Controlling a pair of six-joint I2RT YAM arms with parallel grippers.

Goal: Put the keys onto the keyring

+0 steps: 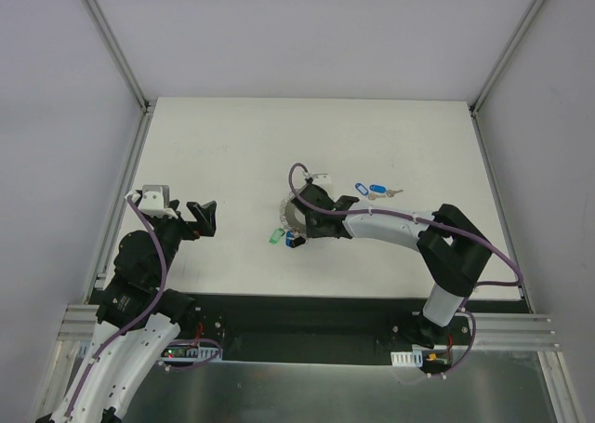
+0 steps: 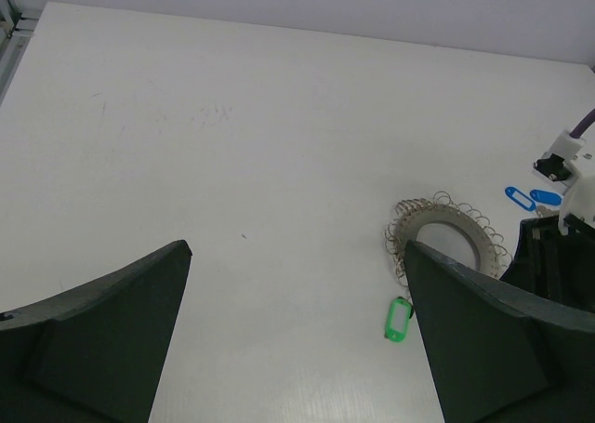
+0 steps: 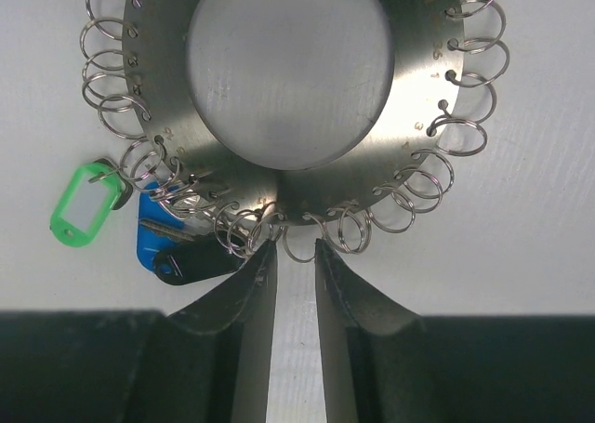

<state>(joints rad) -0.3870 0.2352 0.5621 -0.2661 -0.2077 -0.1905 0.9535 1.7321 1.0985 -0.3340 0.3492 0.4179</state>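
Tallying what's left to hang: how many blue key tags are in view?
3. Two blue tags lie side by side, apart from the keyring; a third sits at its rim beside the green tag. The right arm may hide more.

Two arms of like build. Left arm: rounded black joint housings alternating with white link shells, and a purple left cable running outside the shells in loose loops. Right arm: a white tapered forearm shell set between angular black joint blocks, with a purple right cable laid along it. A white camera mount sits on the wrist. Left end effector and right end effector: matt black, each with two fingers, broad and wedge-shaped at the root and narrowing to thin, blade-like tips. The base of each arm is black, with a small white connector beside it.
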